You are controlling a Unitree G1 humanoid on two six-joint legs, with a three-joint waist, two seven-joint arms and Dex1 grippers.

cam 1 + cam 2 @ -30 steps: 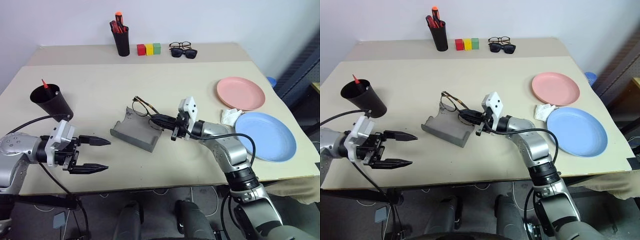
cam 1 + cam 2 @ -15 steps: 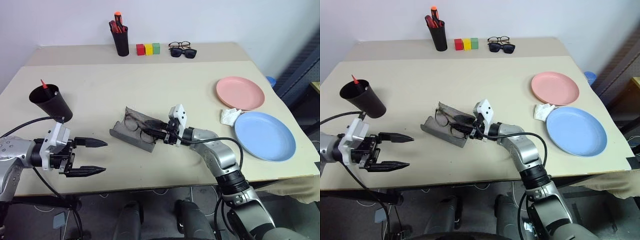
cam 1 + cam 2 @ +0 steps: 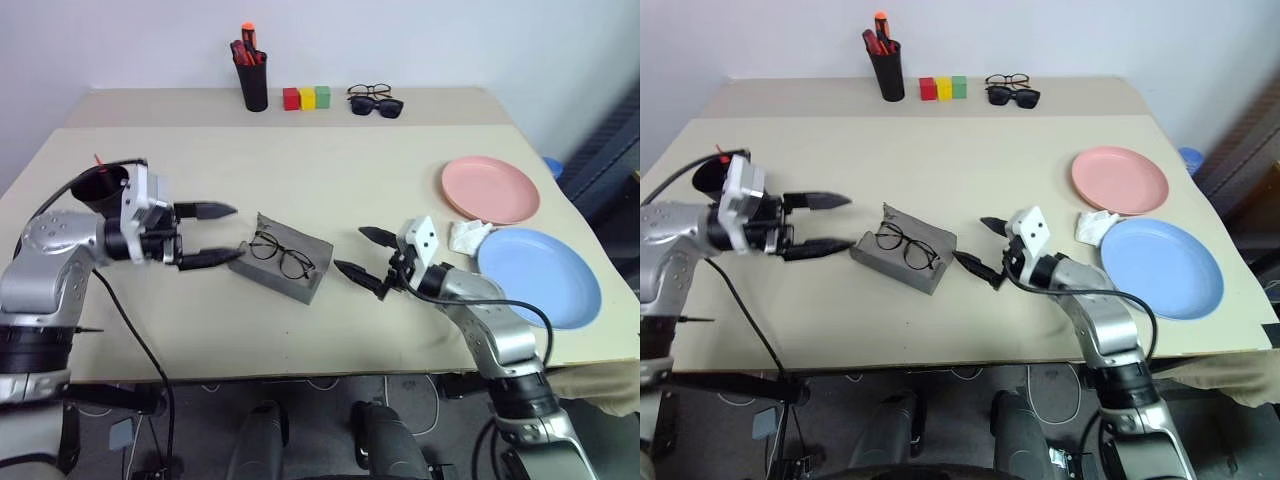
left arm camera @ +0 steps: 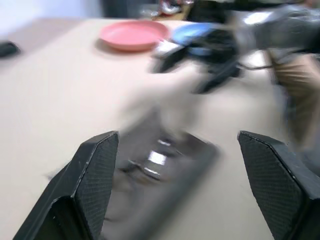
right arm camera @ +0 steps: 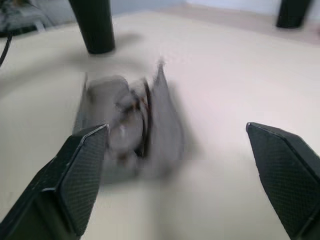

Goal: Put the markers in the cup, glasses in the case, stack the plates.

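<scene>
Lying in the open grey case (image 3: 281, 267) at frame centre: the glasses (image 3: 281, 256), lenses up, flap standing behind them. Hovering just left of the case, left gripper (image 3: 220, 234), jaws spread wide and gripping nothing, lower tip close to the case's left end. Hanging just right of the case, right gripper (image 3: 362, 253), jaws released and empty, a strip of bare worktop (image 3: 330, 180) between tips and case. Sitting at the left edge behind the left wrist: the cup (image 3: 101, 185), a red marker (image 3: 98, 162) poking out. Resting at right, side by side and unstacked: pink plate (image 3: 490, 188) and blue plate (image 3: 540, 275), crumpled white paper (image 3: 465, 235) between them. Leaving wide bare worktop behind the case, up to the pen holder (image 3: 252, 80), coloured blocks (image 3: 306, 97) and spare spectacles (image 3: 375, 99) along the far edge.
</scene>
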